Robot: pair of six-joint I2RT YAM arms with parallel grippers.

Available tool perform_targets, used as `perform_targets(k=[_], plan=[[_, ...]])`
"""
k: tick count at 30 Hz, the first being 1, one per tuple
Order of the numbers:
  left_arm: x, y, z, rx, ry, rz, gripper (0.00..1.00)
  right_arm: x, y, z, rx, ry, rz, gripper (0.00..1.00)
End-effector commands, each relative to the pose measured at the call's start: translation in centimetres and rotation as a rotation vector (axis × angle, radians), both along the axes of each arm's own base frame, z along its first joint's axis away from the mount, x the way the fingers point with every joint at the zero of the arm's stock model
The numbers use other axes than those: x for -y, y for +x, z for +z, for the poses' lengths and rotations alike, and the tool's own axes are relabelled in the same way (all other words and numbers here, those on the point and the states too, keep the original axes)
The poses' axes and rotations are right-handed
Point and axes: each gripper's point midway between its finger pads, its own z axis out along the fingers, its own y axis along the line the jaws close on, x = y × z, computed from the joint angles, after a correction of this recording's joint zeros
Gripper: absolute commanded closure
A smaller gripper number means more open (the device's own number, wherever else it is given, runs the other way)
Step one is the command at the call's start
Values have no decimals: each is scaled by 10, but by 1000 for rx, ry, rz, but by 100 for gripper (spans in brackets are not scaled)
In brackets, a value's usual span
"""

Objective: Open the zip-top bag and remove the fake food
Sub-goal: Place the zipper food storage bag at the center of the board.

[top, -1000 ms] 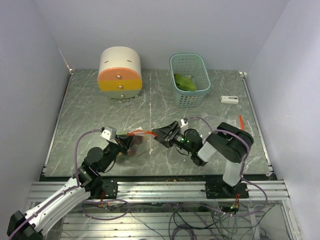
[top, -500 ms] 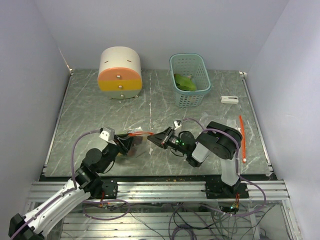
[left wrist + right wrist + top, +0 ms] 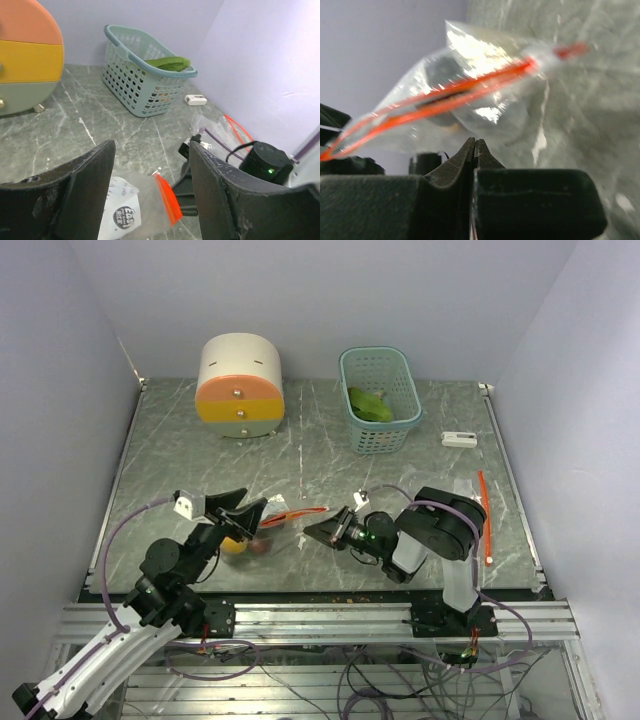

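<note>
My right side has the bag.
My right gripper pinches its edge; my left gripper stands spread.

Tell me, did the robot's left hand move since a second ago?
Yes. The left hand moved mostly upward, away from the table top, staying below the round drawer box in the top view, and its fingers spread open.

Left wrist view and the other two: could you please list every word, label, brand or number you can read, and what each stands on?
Zip-top bag: a round dark logo printed on its white patch; the lettering is too blurred to read.
Small white device: too small to tell whether it carries any text.
Nothing else in the three views shows writing that can be read.
</note>
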Motion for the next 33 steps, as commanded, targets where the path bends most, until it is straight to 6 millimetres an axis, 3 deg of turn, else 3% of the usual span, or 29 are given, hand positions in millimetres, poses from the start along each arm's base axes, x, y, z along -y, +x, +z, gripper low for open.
perform_targets(k=[1, 4, 11, 17, 26, 30, 33], plan=[[-13, 9, 5, -13, 55, 88, 29, 5, -15, 13, 130, -8, 21, 100], [-7, 17, 0, -25, 98, 90, 29, 3, -18, 7, 133, -26, 34, 100], [9, 39, -52, -129, 217, 95, 31, -18, -10, -8, 96, -7, 65, 100], [29, 27, -65, -140, 175, -26, 33, -34, 10, -22, 119, -76, 65, 100], [32, 10, -89, -192, 101, -93, 34, -38, 48, -42, 146, -177, 50, 100], [35, 1, -108, -220, 120, -139, 34, -34, 65, -34, 200, -142, 70, 100], [36, -3, -112, -226, 117, -157, 34, -28, 64, -24, 254, -157, 94, 96]])
